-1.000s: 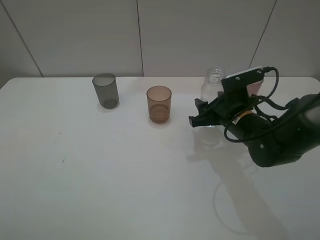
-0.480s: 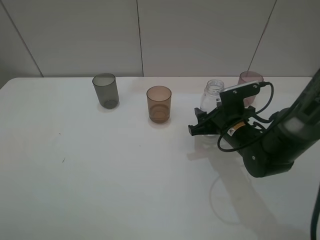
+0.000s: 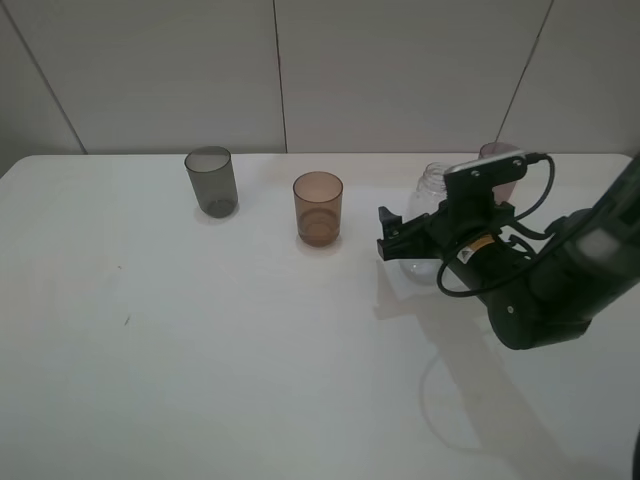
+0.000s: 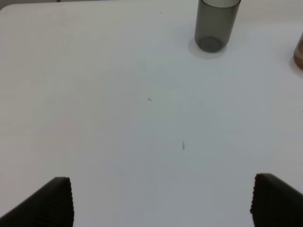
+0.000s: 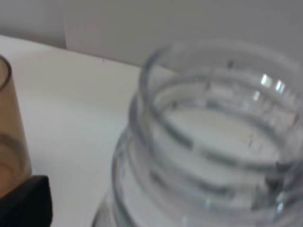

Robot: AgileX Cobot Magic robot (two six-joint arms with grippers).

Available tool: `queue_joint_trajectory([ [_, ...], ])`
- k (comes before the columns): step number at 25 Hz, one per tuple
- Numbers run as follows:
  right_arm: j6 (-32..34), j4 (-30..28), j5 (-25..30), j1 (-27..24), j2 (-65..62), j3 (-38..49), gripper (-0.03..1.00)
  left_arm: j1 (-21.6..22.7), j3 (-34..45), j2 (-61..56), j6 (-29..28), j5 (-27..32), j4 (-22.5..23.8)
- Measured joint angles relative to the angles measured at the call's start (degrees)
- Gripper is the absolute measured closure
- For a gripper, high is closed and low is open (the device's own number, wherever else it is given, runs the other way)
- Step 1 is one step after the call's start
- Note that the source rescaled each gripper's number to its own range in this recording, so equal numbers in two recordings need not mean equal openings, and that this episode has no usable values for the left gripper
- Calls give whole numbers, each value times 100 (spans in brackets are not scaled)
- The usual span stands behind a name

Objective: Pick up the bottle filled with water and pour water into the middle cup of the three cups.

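The clear capless bottle (image 3: 428,195) stands upright on the white table (image 3: 200,350), right of the orange-brown middle cup (image 3: 318,208). My right gripper (image 3: 392,237) is open around the bottle. In the right wrist view the bottle's threaded neck (image 5: 213,142) fills the frame. One black finger (image 5: 23,203) shows with bare table between it and the bottle, and the orange cup (image 5: 9,132) sits at the edge. The grey cup (image 3: 211,180) stands far left. The pink cup (image 3: 497,155) is mostly hidden behind the right arm. My left gripper (image 4: 161,203) is open over bare table.
The left wrist view shows the grey cup (image 4: 215,23) ahead and the orange cup's edge (image 4: 299,52). A tiled wall rises behind the table. The right arm's bulk and cable lie over the table's right side.
The bottle came down from a raised position onto the table, a little toward the right. The right arm shifted with it and its fingers now stand apart from the bottle.
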Motion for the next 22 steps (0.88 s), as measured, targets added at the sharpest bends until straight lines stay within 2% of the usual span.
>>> queue_joint_trajectory([
  [5,-387,176,180,0,-1050,5,-3,0,0,0,0,0,0],
  [9,-479,399,979,0,-2143,11,-3,0,0,0,0,0,0],
  [12,-494,688,2131,0,-3020,17,-3,0,0,0,0,0,0],
  [17,-498,1496,4925,-64,-4376,17,-3,0,0,0,0,0,0],
  [22,-428,1525,7159,-673,-5243,21,-3,0,0,0,0,0,0],
])
